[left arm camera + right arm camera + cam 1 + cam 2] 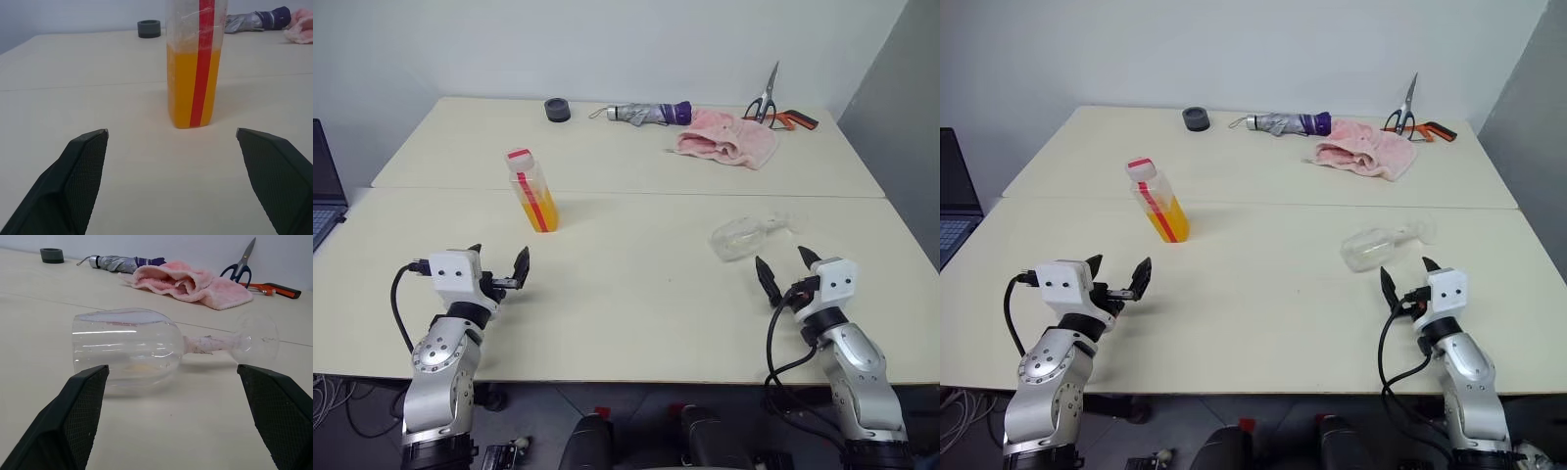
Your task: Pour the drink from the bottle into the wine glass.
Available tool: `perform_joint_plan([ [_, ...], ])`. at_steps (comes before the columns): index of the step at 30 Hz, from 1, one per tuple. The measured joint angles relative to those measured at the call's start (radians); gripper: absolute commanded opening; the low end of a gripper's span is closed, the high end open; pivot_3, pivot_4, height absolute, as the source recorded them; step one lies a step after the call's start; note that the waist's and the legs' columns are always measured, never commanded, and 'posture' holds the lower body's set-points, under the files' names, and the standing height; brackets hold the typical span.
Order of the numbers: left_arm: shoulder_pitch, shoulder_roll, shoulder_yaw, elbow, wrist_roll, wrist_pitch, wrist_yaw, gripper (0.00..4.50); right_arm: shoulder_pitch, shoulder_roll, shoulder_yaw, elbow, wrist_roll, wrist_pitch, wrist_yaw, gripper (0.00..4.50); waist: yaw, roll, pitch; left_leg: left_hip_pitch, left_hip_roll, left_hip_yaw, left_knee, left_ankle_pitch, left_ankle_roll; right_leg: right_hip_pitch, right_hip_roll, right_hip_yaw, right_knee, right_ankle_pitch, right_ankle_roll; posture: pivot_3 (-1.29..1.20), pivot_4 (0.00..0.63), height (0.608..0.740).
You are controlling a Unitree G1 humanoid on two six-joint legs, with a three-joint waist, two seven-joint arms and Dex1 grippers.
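You see a pale cream surface point(636, 294), a seam crossing it between near and far halves. Bottle point(532, 191) stands upright left of centre, drink point(539, 211) filling its lower half. Wine glass point(750, 235) lies on its side to the right. Along the far edge: dark round item point(557, 110), folded umbrella point(647, 114), pink towel point(728, 139), scissors point(768, 99).

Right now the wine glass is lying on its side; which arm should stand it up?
Right. The right gripper is open just short of the wine glass, while the left gripper faces the bottle.
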Motion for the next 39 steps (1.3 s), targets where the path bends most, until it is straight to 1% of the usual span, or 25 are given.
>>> perform_joint_plan([
  [15,0.008,0.0,-0.005,0.0,0.006,-0.036,-0.006,4.48,0.0,0.001,-0.004,0.027,-0.001,-0.025,0.002,4.5,0.0,0.0,0.0,0.0,0.0,0.0,0.0,0.0,0.0,0.0,0.0,0.0,0.0,0.0,0.0,0.0,0.15,0.74],
  [22,-0.002,0.011,0.0,0.008,-0.008,-0.059,-0.043,4.48,-0.002,0.001,0.007,0.022,-0.005,-0.025,0.004,4.5,0.0,0.0,0.0,0.0,0.0,0.0,0.0,0.0,0.0,0.0,0.0,0.0,0.0,0.0,0.0,0.0,0.15,0.74],
  [27,-0.024,0.013,0.004,0.038,-0.019,-0.05,-0.039,4.48,-0.005,-0.032,0.026,-0.017,0.004,-0.016,0.058,4.5,0.0,0.0,0.0,0.0,0.0,0.0,0.0,0.0,0.0,0.0,0.0,0.0,0.0,-0.001,0.001,0.0,0.15,0.74],
  [29,-0.027,0.013,0.008,0.048,-0.016,-0.05,-0.03,4.48,-0.009,-0.055,0.026,-0.049,0.032,0.015,0.092,4.5,0.0,0.0,0.0,0.0,0.0,0.0,0.0,0.0,0.0,0.0,0.0,0.0,0.0,-0.001,0.001,0.0,0.15,0.74],
  [32,-0.043,0.013,0.019,0.05,-0.011,-0.037,-0.006,4.48,-0.042,-0.107,0.037,-0.124,0.106,0.125,0.156,4.5,0.0,0.0,0.0,0.0,0.0,0.0,0.0,0.0,0.0,0.0,0.0,0.0,0.0,-0.001,0.001,0.0,0.15,0.74],
  [36,-0.098,0.012,0.024,0.048,-0.026,0.042,0.03,4.48,-0.114,-0.159,0.07,-0.229,0.187,0.258,0.212,4.5,0.0,0.0,0.0,-0.001,0.0,-0.001,0.0,0.0,0.0,0.0,0.0,-0.001,0.0,-0.001,0.001,0.0,0.15,0.74],
  [39,-0.137,0.024,0.022,0.045,-0.028,0.102,0.043,4.48,-0.128,-0.198,0.116,-0.284,0.234,0.348,0.261,4.5,0.001,0.0,0.0,-0.002,-0.001,-0.002,0.0,0.0,0.0,0.0,0.0,-0.002,-0.001,0.0,0.0,0.0,0.15,0.74],
])
